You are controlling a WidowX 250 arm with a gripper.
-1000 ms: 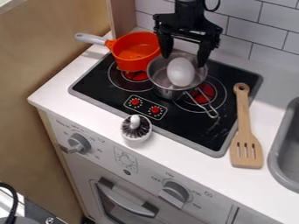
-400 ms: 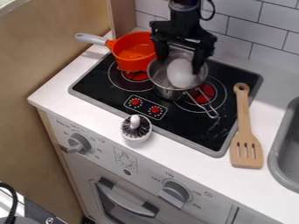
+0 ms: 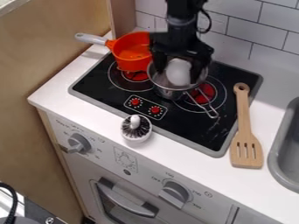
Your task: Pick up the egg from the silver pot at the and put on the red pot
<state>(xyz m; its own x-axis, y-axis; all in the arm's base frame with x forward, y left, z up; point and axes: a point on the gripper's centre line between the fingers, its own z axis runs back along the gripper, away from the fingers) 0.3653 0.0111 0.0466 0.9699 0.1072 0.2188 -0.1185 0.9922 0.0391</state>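
My gripper (image 3: 177, 72) hangs low over the silver pot (image 3: 170, 92), its fingers apart, one on each side of the white egg (image 3: 178, 72). The egg rests inside the pot, and its upper end is partly covered by the gripper. Whether the fingers touch the egg, I cannot tell. The silver pot stands on the right rear part of the black stove. To its left, close beside it, is the red pot (image 3: 130, 56), with a grey handle toward the upper left.
A wooden spatula (image 3: 246, 131) lies along the stove's right side. In front of the stove stands a small white holder with a brush (image 3: 136, 128). A grey sink (image 3: 286, 148) is at the right edge, and a tiled wall (image 3: 257, 33) rises behind.
My gripper has come down around the egg and shifted slightly left. The egg has tilted a little within the silver pot. Both pots have stayed in place.
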